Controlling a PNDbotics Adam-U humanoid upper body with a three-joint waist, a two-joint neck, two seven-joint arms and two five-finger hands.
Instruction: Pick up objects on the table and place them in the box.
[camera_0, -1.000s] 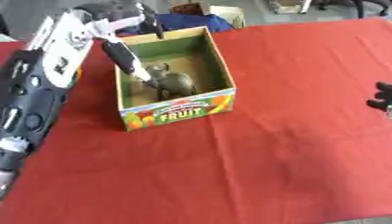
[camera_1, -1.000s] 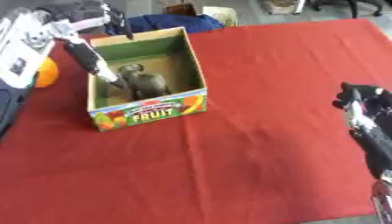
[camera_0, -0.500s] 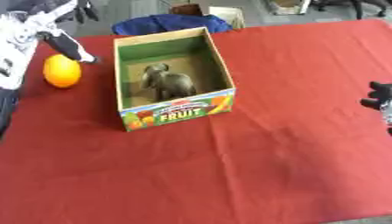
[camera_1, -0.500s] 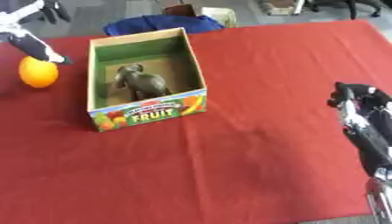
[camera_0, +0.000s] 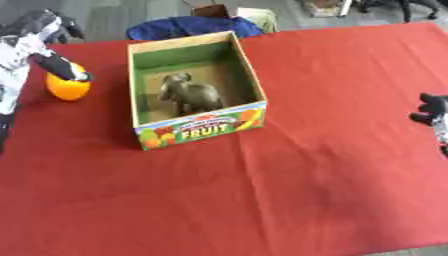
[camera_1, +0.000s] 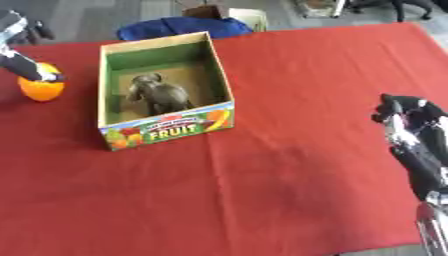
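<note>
Both views came from one stereo camera in the robot's head, looking steeply down and forward over a table covered in red cloth, near enough that the cloth filled most of each picture. They shared almost the whole scene: the fruit box sat further left in the right eye view. That view showed the right hand whole; the left eye view caught only its fingers at the edge.

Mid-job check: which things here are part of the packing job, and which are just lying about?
Job:
- fruit box
- grey elephant toy, already inside the box
- orange, on the cloth left of the box
- left hand, over the orange

Lying about:
- blue cloth bundle behind the box
</note>
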